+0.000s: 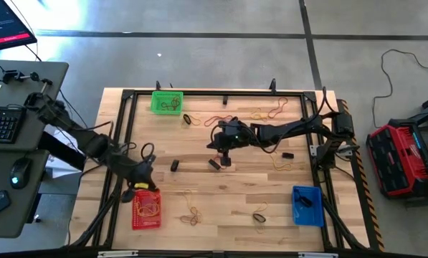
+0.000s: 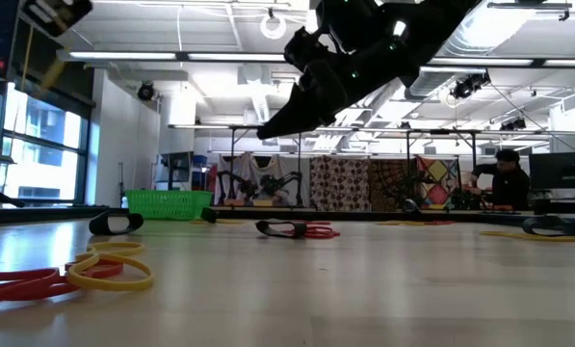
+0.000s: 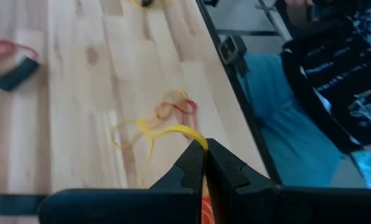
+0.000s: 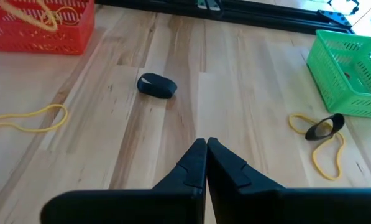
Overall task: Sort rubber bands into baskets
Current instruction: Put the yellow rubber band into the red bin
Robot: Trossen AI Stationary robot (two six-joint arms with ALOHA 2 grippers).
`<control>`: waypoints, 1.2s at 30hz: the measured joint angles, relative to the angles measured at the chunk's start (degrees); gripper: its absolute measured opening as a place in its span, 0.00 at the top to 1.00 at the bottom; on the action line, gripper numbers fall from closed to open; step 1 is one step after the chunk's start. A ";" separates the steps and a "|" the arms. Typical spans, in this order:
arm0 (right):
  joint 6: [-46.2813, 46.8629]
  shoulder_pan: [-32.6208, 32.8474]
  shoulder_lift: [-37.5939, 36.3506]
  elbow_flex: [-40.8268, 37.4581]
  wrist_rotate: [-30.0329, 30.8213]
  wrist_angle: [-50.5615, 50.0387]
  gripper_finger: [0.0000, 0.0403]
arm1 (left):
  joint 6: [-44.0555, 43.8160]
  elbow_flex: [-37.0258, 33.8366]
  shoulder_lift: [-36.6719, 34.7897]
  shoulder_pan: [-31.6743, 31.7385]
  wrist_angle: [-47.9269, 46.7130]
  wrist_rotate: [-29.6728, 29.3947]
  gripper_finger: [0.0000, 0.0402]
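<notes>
Pale wooden planks make up the table point(image 1: 221, 190), framed by black rails, with a basket near each of three corners so that each colour has its own drop point: the green basket point(image 1: 166, 102) at the far left, the red basket point(image 1: 146, 208) at the near left and the blue basket point(image 1: 307, 205) at the near right. Loose rubber bands point(image 1: 228, 120) lie scattered across the middle and far side, red, yellow and black mixed together, so most of the sorting looks undone. The left end effector point(image 1: 143, 182) hangs high above the red basket's far edge, fingers pressed together on a yellow rubber band point(image 3: 173, 132) that trails from the tips in the left wrist view; it seems held there to be dropped into the basket directly below. The right end effector point(image 1: 224, 148) hovers over the table's middle, fingers clenched with nothing visible between them. A black rubber band point(image 4: 156, 86) lies on the bare wood a little ahead of its tips, apart from them, and a yellow loop with a black one point(image 4: 324, 129) lies off to the side near the green basket.
</notes>
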 joint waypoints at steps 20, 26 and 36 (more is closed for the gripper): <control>0.01 0.00 0.00 0.02 0.00 0.02 1.00 | -16.72 -1.77 7.91 -10.42 -0.83 -0.58 1.00; -0.31 0.00 0.00 0.02 0.00 0.00 1.00 | -24.11 -1.77 9.19 -14.91 -0.91 -0.99 1.00; -0.45 0.00 0.02 0.02 0.00 0.01 1.00 | -33.78 -1.77 8.99 -20.36 -5.12 -5.16 1.00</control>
